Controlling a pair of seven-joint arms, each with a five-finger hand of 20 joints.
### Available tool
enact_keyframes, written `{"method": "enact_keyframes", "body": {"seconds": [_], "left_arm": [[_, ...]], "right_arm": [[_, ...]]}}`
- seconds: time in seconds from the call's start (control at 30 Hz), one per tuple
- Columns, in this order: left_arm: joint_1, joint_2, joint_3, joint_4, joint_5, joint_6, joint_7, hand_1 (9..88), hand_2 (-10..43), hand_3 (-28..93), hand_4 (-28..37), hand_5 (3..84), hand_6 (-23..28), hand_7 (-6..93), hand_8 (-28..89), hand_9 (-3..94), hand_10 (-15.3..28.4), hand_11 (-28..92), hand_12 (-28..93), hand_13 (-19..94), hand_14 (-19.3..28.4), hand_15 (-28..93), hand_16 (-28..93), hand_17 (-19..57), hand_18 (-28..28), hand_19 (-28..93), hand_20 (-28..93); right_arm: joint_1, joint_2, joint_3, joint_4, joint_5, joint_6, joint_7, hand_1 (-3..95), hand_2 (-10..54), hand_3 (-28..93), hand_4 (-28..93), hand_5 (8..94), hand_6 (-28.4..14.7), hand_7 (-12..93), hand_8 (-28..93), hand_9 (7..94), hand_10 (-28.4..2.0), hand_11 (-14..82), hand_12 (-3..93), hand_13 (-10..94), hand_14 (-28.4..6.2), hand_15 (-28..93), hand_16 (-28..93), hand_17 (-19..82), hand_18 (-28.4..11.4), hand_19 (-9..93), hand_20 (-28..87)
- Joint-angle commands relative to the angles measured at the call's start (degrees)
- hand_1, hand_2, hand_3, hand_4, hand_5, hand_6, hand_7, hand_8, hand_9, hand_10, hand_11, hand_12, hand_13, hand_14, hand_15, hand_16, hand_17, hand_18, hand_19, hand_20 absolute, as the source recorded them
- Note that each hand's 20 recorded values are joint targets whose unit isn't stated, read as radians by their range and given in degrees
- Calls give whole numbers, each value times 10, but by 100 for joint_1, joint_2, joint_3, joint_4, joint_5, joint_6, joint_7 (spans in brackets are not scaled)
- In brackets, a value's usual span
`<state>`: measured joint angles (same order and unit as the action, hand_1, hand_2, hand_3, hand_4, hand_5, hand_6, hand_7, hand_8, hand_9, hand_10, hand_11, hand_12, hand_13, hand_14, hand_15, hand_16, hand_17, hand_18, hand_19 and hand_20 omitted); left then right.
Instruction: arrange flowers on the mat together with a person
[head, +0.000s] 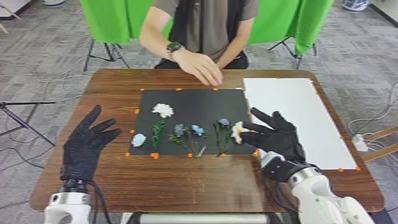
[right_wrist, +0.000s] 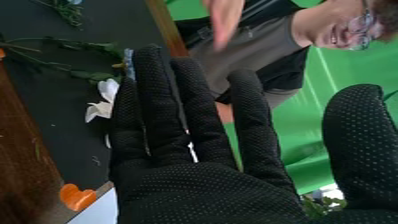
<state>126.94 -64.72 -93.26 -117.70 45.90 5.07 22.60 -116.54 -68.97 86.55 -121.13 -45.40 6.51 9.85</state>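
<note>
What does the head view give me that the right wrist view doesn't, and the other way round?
The head view gives you the left hand and the round white flower. The right wrist view gives you leafy greenery near the thumb. Both share the right hand, the mat, the open white flower and the green cloth.

My head view looks forward and down over the table (head: 191, 182). My right wrist view looks close along the hand (head: 282, 139); both share the mat (head: 200, 107).
</note>
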Motion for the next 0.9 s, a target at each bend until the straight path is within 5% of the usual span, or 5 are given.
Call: {"method": "enact_keyframes", "body": {"seconds": [0.03, 0.53, 0.9], "left_arm": [[1, -88, 12, 34, -3, -44, -128, 199, 78, 734, -283, 331, 44, 101, -87, 392, 180, 228, 121, 356, 257, 532, -76, 18, 284, 794, -180], [-257, -179, 114, 143, 64, -169, -222, 199, 78, 735, -283, 325, 46, 102, -86, 391, 180, 228, 119, 360, 254, 524, -83, 19, 284, 796, -189], [-182, -246, 122, 121, 67, -173, -308, 202, 79, 735, -283, 324, 47, 101, -86, 391, 180, 228, 119, 360, 254, 519, -80, 19, 284, 797, -197]], "right_arm": [[46, -6, -50, -27, -30, 34, -7, 173, 101, 721, -267, 447, 5, 125, -119, 511, -187, 148, 150, 408, -198, 432, 117, 63, -233, 499, 164], [36, -7, -73, -12, -24, -5, -80, 172, 101, 722, -267, 448, 4, 125, -120, 512, -187, 149, 150, 409, -199, 432, 116, 63, -233, 499, 165], [-7, -17, -51, -33, -36, 1, -36, 172, 101, 722, -268, 449, 5, 126, -119, 512, -184, 148, 150, 409, -198, 432, 116, 63, -233, 499, 165]]}}
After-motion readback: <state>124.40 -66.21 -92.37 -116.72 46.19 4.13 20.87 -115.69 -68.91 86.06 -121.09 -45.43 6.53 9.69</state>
